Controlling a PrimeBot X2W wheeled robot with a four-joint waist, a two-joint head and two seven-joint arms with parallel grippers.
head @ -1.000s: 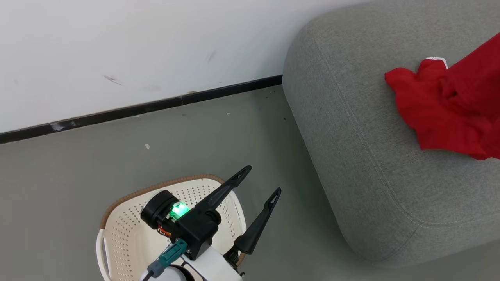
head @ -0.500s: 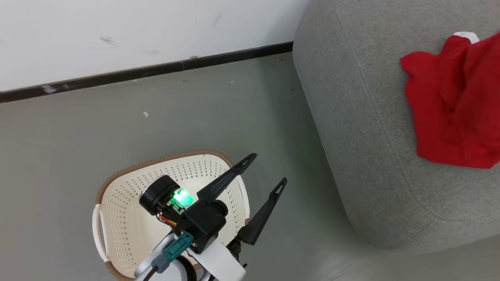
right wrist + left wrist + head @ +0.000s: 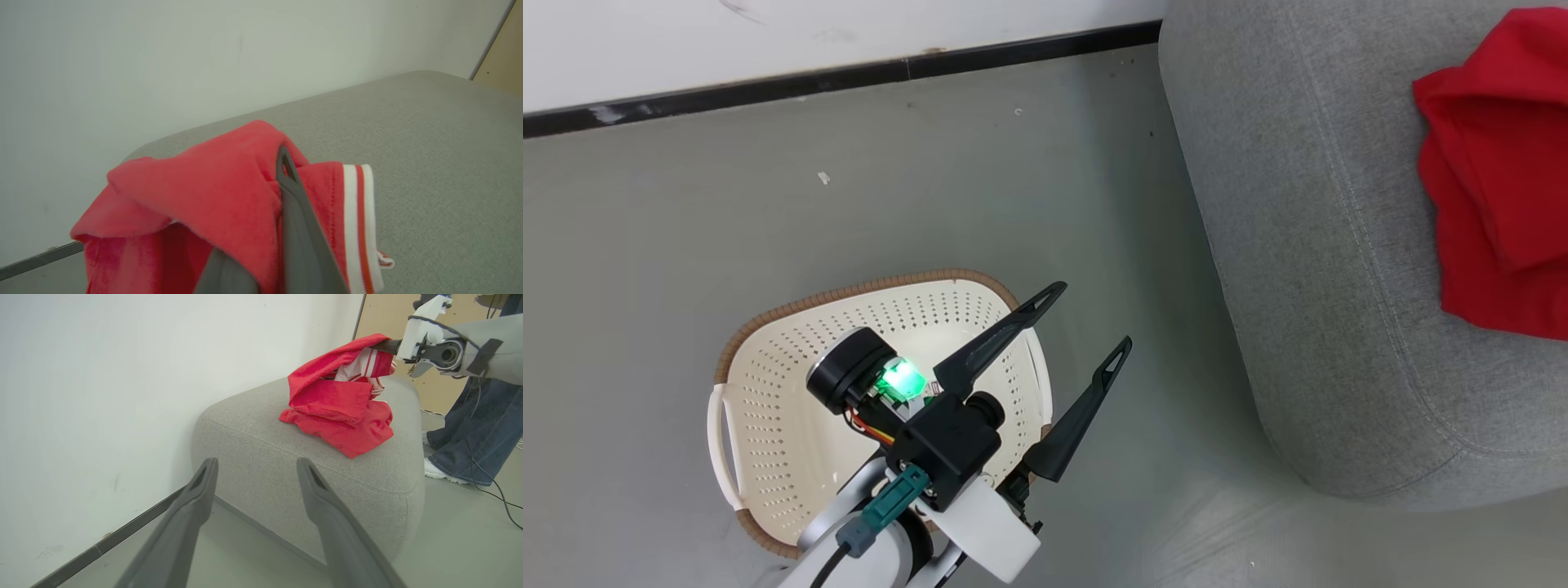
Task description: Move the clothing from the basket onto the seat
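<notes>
Grey floor beside a white wall carried the cream-white perforated plastic laundry basket, with the large grey fabric-upholstered sofa close by. The bright red sports clothing with white striped trim lay heaped on that sofa, its top fold lifted by the right end effector, clamped shut on the cloth, probably to lay it down tidily. The left end effector hovered over the basket, its 2 dark fingers spread wide and holding nothing.

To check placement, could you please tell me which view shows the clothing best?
The left wrist view: the whole clothing rests on the sofa, top held by the right hand. The head view crops it at the edge; the right wrist view sees one fold close up.
</notes>
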